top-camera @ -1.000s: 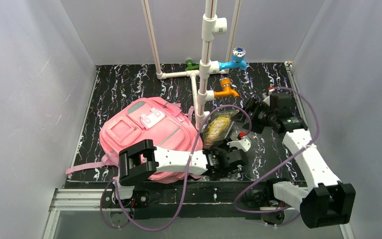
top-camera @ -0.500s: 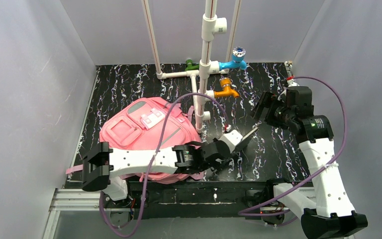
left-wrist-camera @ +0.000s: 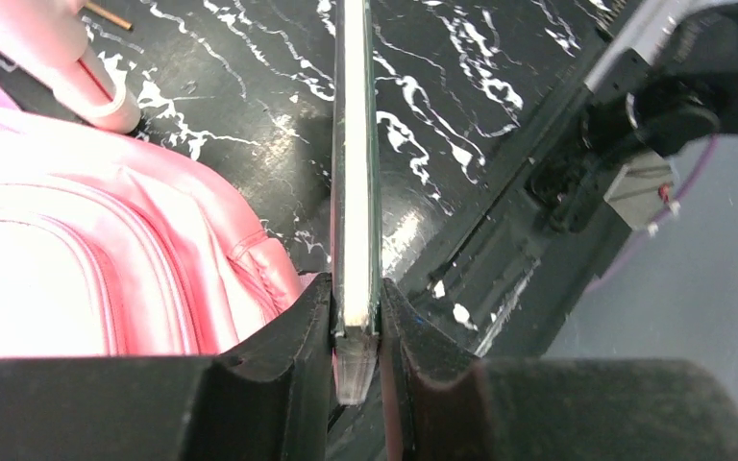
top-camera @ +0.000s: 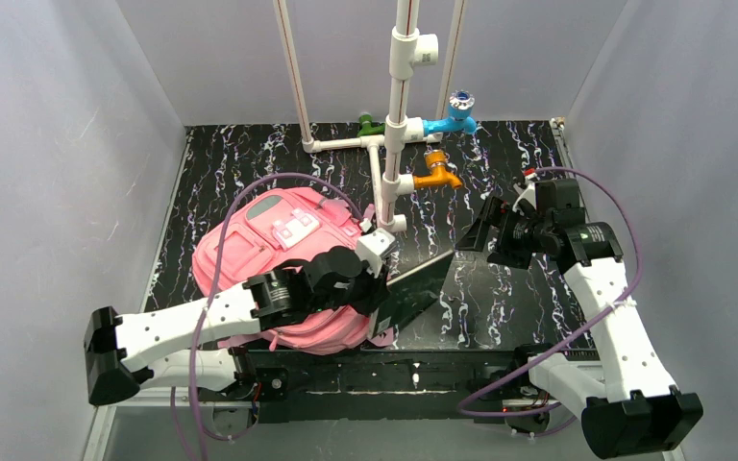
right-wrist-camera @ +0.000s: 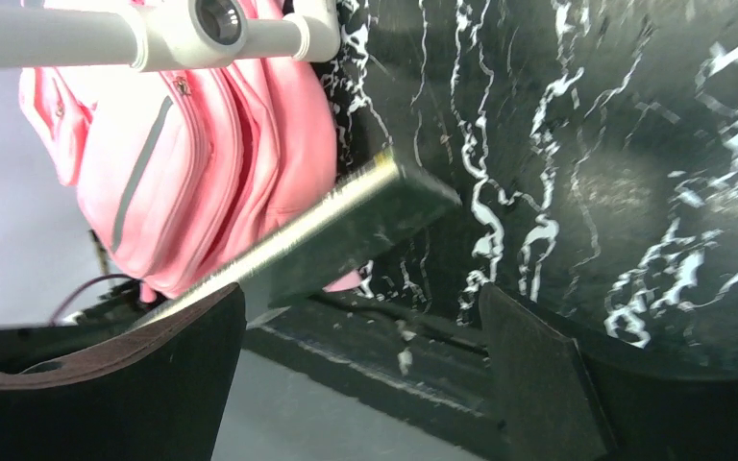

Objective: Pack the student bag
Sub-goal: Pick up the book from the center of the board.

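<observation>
Top external: student bag [top-camera: 250, 252] lies on left half of marbled table [top-camera: 240, 163], just beside white pipe stand [top-camera: 385, 173]. Our left gripper [top-camera: 387, 291] clamps thin dark book [top-camera: 425, 280] by one edge, book tilted, just right of bag. Left wrist: we see fingers [left-wrist-camera: 286, 367] tight on both covers. Our right gripper [top-camera: 474, 235] spread wide, nothing between fingers, apart from book

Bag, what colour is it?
The bag is pink with grey stripes; the top view shows it best.
</observation>
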